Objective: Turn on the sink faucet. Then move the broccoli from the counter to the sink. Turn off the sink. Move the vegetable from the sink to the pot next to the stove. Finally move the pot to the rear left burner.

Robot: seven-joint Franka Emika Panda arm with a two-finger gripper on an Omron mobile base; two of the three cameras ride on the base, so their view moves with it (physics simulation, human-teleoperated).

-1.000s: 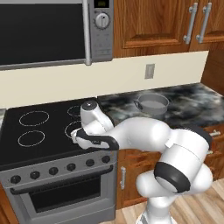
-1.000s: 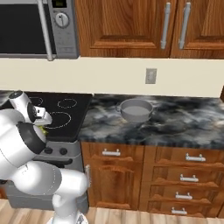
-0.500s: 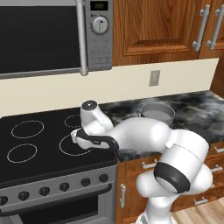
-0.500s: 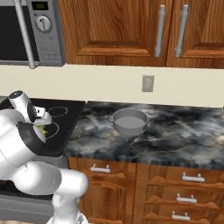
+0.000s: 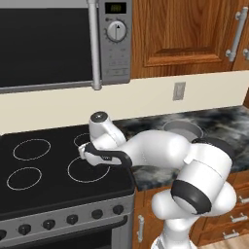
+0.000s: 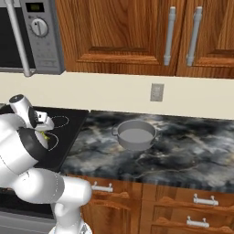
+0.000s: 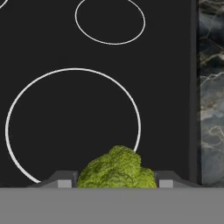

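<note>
A: Entry. The gripper (image 7: 113,183) has its fingers clamped on the broccoli (image 7: 116,169), one finger on each side of the green head. In the hand view it hangs over the stove top (image 7: 52,52), above the edge of a front burner ring (image 7: 72,129).

B: Risks from here?

A: Judgement only. The broccoli sits low between the fingertips, and how deep the pinch goes I cannot tell (the florets hide the contact). A sharp swing could shake it loose, and it would land on the stove instead of in the pot (image 6: 134,135).

B: And the pot itself?

A: It stands on the marble counter (image 6: 192,151), to the right of the stove and well apart from the hand. The opening is modest. A release made off centre, or from too high, could bounce the broccoli off the rim (image 6: 119,129) onto the counter.

B: Contents?

A: Grey inside, nothing lying in it from the right base view. In the left base view the arm (image 5: 155,155) hides part of the pot, so I rely on the other side.
</note>
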